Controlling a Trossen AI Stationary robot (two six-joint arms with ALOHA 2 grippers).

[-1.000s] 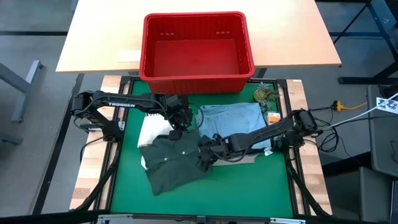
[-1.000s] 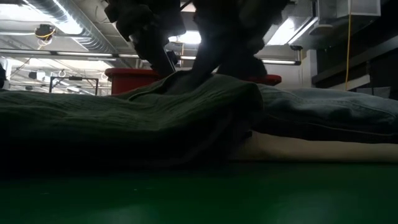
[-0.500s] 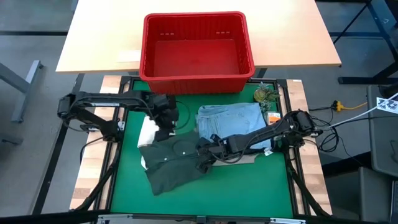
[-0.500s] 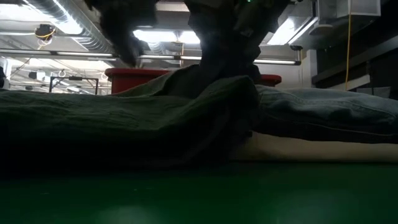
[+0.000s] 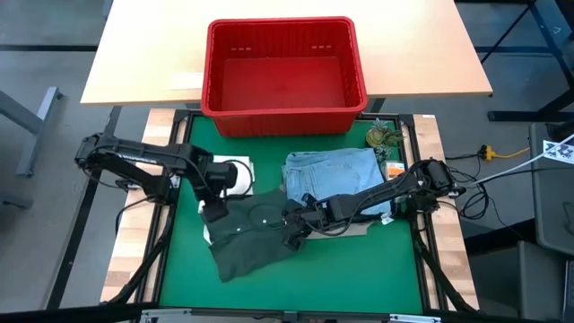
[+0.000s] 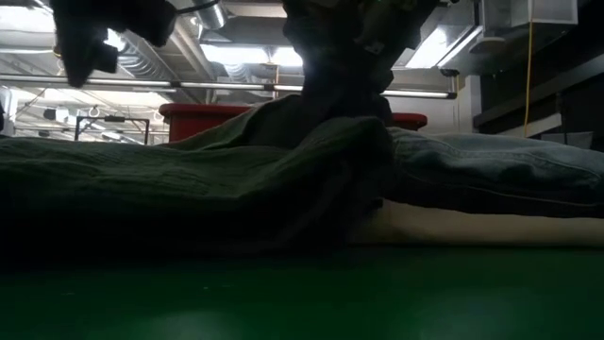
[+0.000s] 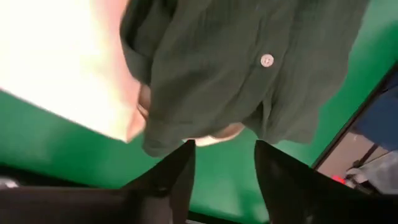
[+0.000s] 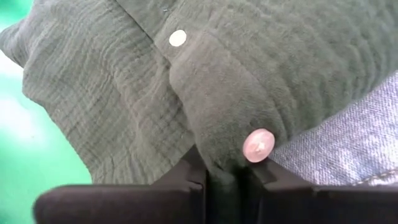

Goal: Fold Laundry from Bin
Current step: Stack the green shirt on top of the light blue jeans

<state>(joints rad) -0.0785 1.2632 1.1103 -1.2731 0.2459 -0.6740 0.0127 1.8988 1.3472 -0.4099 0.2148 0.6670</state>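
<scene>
The red bin (image 5: pixel 283 76) stood empty at the far side of the tabletop (image 5: pixel 350 269), so the unloading looked done and the folding was the step in hand. The piece being worked was the dark olive-green shirt (image 5: pixel 251 235), spread on the green mat at the near left. Just beside it on the right lay the light blue jeans (image 5: pixel 332 170), folded on top of a beige piece (image 6: pixel 472 227) — the low view showed them stacked.

The right claw (image 5: pixel 291 231) was down at the shirt's right edge, its fingers pinched together on a fold of the buttoned front; its own camera showed the green cloth nipped between the two dark tips, a button (image 8: pixel 259 143) right beside them. The left claw (image 5: pixel 213 208) hovered over the shirt's upper left corner with its fingers apart and nothing between them, the cloth and a white piece (image 5: pixel 235 176) just beyond.

My guess was that the left claw needed to come down and take its own corner, so both could lift and carry one side of the shirt across. The pinch on the right looked thin — a quick pull might slip it free or drag the jeans pile askew.
</scene>
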